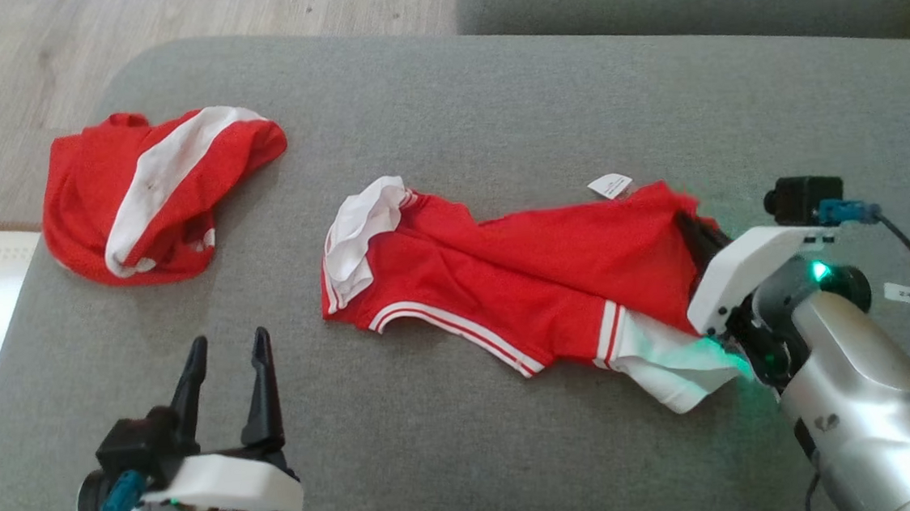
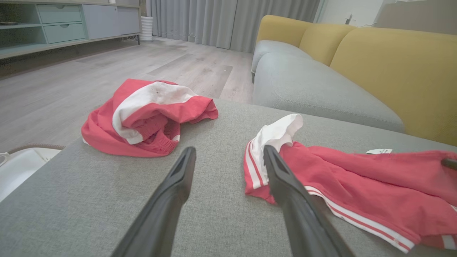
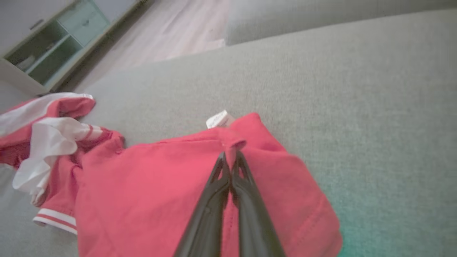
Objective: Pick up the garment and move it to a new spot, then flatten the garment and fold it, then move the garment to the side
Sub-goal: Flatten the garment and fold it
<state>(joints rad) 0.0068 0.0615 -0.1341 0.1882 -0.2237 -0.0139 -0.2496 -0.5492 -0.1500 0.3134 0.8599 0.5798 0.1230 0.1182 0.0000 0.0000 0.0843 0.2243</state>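
Grey cushion (image 1: 491,90): broad seat that bore both cloths.
Garment (image 1: 522,283): red, white-trimmed, lay crumpled at the middle-right.
Second red cloth (image 1: 150,198): sat bunched at the far-left corner, well apart.
Right gripper (image 3: 229,157): fingers were clenched on the garment's right edge, beside the label.
Left gripper (image 1: 230,342): fingers stood spread wide at the near left, apart from the garment.
Label (image 1: 610,185): small, white, lay on the cushion.

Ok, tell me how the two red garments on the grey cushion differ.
The left garment is bunched into a heap; the middle garment lies stretched out long. The left garment shows one broad white band; the middle garment has thin white stripes at its hems and a white tag. The right hand is shut on the middle garment's edge; the left garment lies untouched. Both are red and white, on the grey cushion.
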